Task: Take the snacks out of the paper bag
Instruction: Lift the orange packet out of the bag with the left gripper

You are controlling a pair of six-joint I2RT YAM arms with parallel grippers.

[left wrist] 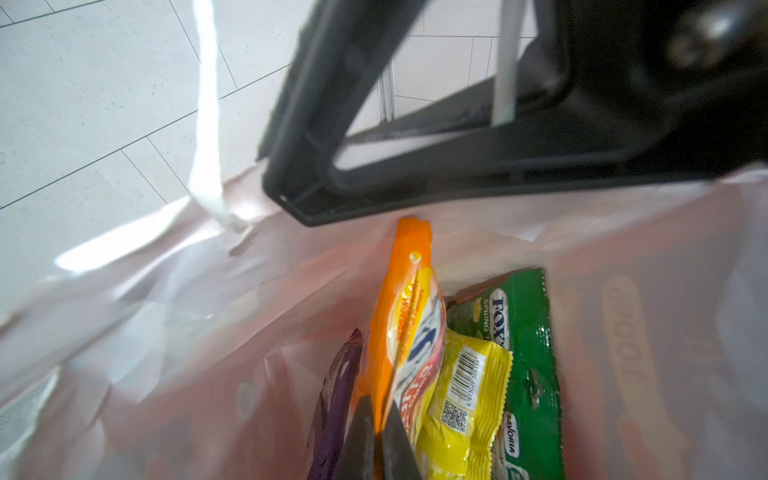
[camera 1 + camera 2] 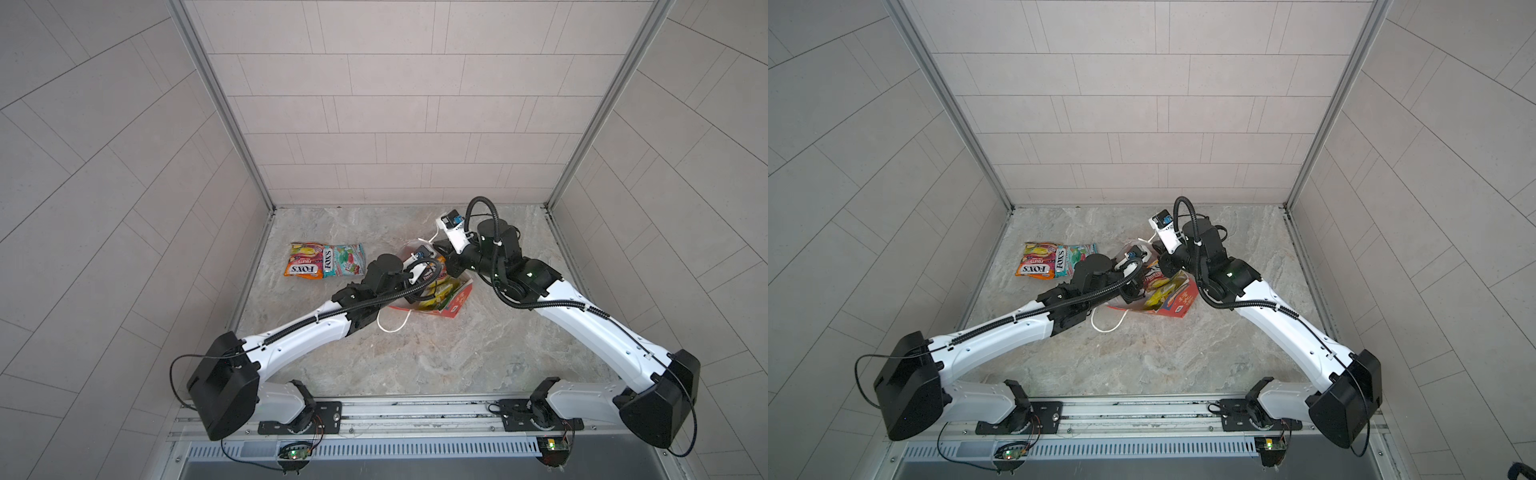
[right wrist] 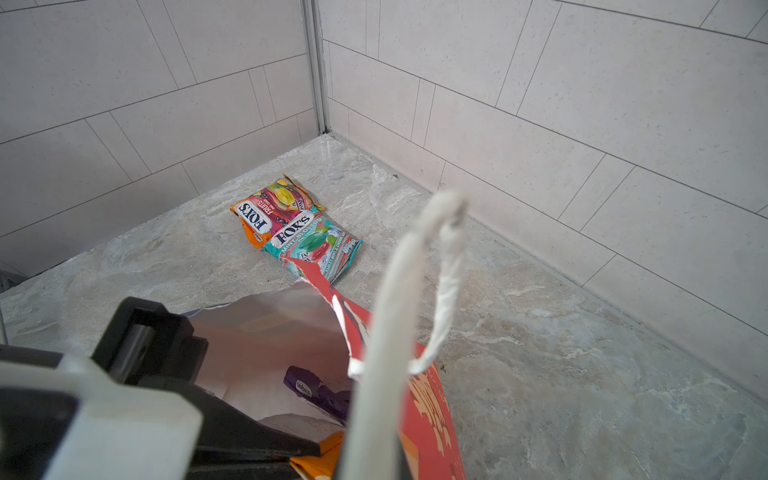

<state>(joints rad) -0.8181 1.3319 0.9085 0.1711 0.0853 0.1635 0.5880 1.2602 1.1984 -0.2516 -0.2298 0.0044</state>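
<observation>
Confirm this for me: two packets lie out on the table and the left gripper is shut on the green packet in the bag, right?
Wrong packet. The left wrist view shows the left gripper shut on the orange packet in the bag, not the green packet. Two packets do lie out on the table.

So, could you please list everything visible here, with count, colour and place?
paper bag: 1, red outside, white inside, open, mid-table
loose packets: 2, orange and teal, side by side on the table
bagged packets: 4, orange, purple, yellow, green, on edge inside it
cord handles: 2, white, one on the table, one raised
table: 1, grey marble, underneath
walls: 3, pale tiles, around table
left gripper: 1, black, shut on the bagged orange packet
right gripper: 1, black, shut on the bag's rim
</observation>
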